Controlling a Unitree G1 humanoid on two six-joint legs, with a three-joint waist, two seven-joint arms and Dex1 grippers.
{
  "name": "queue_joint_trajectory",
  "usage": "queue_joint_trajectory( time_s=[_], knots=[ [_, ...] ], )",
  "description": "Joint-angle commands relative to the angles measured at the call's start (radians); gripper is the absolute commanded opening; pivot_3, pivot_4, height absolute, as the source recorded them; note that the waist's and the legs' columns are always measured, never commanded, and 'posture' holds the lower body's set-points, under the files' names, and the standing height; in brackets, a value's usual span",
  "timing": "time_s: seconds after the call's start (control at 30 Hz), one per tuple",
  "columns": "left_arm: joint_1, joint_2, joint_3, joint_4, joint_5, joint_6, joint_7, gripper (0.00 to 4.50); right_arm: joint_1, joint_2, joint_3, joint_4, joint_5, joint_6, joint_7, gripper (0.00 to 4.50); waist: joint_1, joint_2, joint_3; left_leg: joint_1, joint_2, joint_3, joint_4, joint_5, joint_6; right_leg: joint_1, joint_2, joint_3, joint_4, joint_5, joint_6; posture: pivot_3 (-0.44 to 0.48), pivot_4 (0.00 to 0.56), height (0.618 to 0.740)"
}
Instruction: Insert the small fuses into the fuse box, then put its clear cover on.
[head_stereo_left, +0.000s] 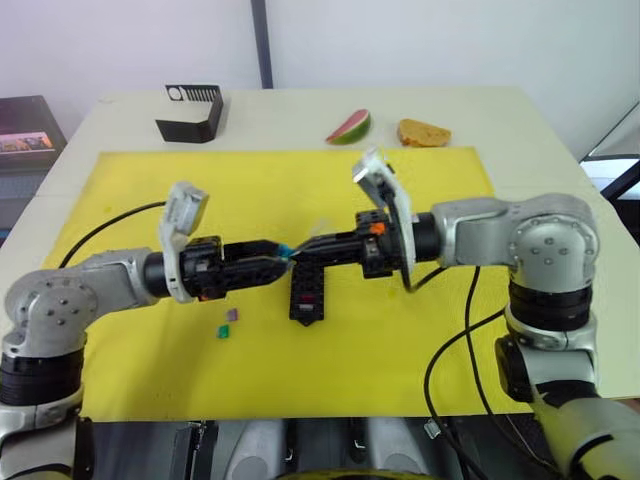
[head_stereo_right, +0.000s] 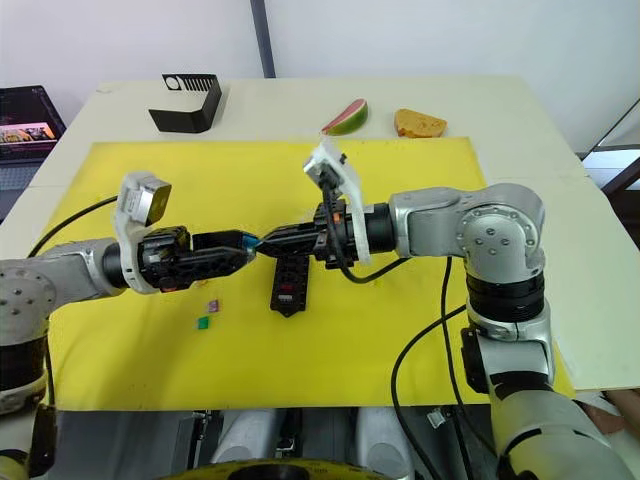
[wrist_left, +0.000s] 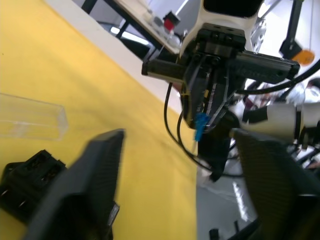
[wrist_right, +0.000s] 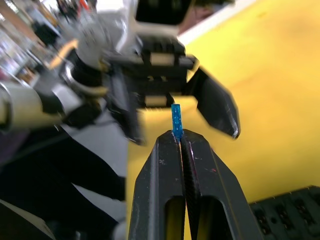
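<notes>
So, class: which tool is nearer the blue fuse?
Right. The right tool is shut on the blue fuse, pinching it at its fingertips. The left tool is open, its fingers either side of the fuse without touching it.

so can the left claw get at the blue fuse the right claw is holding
Probably yes: the left claw is open, facing the blue fuse pinched in the right claw, with nothing between them.

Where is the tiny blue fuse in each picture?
Left eye view: the tiny blue translucent fuse sits between both grippers' tips, above the small black fuse box.
Right eye view: same spot.
Left wrist view: pinched in the right gripper.
Right wrist view: sticking out of the shut fingertips.
Shared landmark: the yellow mat.
</notes>
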Motion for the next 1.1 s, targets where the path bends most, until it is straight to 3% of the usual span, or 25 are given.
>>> queue_joint_trajectory(
  time_s=[0.03, 0.13, 0.27, 0.37, 0.63, 1.1],
  knots=[
    [0.028, 0.115, -0.042, -0.026, 0.200, -0.149, -0.149, 4.45, 0.014, -0.118, 0.150, -0.073, -0.217, -0.207, 0.143, 0.00, 0.000, 0.000, 0.000, 0.000, 0.000, 0.000, 0.000, 0.000, 0.000, 0.000, 0.000, 0.000, -0.001, 0.000, 0.000, 0.000, 0.150, 0.740],
    [0.058, 0.171, -0.152, -0.022, 0.431, -0.363, -0.232, 4.45, 0.005, -0.179, 0.270, -0.042, -0.393, -0.379, 0.239, 0.00, 0.001, 0.001, 0.000, 0.000, 0.000, 0.001, 0.000, 0.000, 0.001, 0.001, 0.001, 0.000, -0.002, 0.000, 0.000, 0.000, 0.150, 0.740],
    [0.039, 0.060, -0.217, 0.021, 0.617, -0.606, -0.192, 4.45, 0.001, -0.183, 0.331, -0.013, -0.499, -0.482, 0.319, 0.00, 0.005, 0.000, 0.001, 0.000, 0.000, 0.001, 0.000, -0.001, 0.001, 0.001, 0.000, 0.000, -0.002, 0.000, 0.000, 0.000, 0.150, 0.740],
    [0.070, 0.015, -0.256, 0.012, 0.697, -0.697, -0.199, 4.45, 0.008, -0.176, 0.360, 0.001, -0.565, -0.539, 0.355, 0.00, 0.004, -0.001, 0.001, -0.001, 0.000, 0.001, 0.001, -0.001, 0.001, 0.001, -0.001, 0.000, -0.002, 0.000, 0.000, 0.000, 0.150, 0.740],
    [0.104, -0.021, -0.284, 0.053, 0.789, -0.816, -0.240, 4.45, 0.033, -0.139, 0.377, 0.036, -0.671, -0.608, 0.403, 0.00, 0.003, -0.001, 0.001, -0.001, 0.001, 0.001, 0.000, -0.003, 0.004, 0.000, -0.001, 0.000, -0.002, 0.000, 0.000, 0.000, 0.150, 0.740],
    [0.082, -0.066, -0.296, 0.092, 0.824, -0.833, -0.252, 4.45, 0.063, -0.088, 0.378, 0.058, -0.728, -0.599, 0.429, 0.00, 0.003, -0.001, 0.001, -0.001, 0.001, 0.001, 0.001, -0.002, 0.004, 0.000, -0.001, -0.001, -0.001, 0.000, 0.000, 0.000, 0.150, 0.740]
  ],
)
